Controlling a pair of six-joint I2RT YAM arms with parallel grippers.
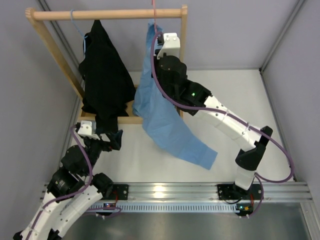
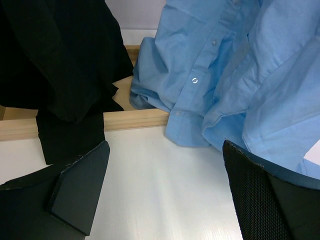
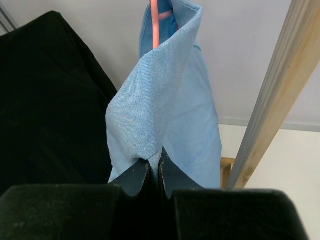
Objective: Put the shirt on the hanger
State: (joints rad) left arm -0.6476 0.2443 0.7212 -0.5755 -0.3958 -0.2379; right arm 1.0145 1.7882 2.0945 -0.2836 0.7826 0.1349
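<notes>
Top view: shirt (image 1: 165, 115) hangs from rail (image 1: 110, 14) beside black garment (image 1: 102, 75), lower end lying on table (image 1: 240, 90); R wrist view: pink hanger (image 3: 156, 22) wire runs into collar; R gripper (image 3: 154, 167) jaws closed, pinching shirt fabric just below collar; L gripper (image 2: 165, 150) near lower end of black garment, jaws wide apart, holding nothing.

This is a robotics laboratory test cell. A left arm (image 1: 57, 207) and a right arm (image 1: 225, 122) are bolted to an aluminium rail (image 1: 175, 191) at the near edge of a white table (image 1: 240, 95), which is enclosed by plain grey wall panels (image 1: 230, 30) in metal framing. A wooden clothes rack (image 1: 115, 14) carrying a black garment (image 1: 102, 75) and a shirt (image 1: 160, 117) stands on the table as a test fixture.
</notes>
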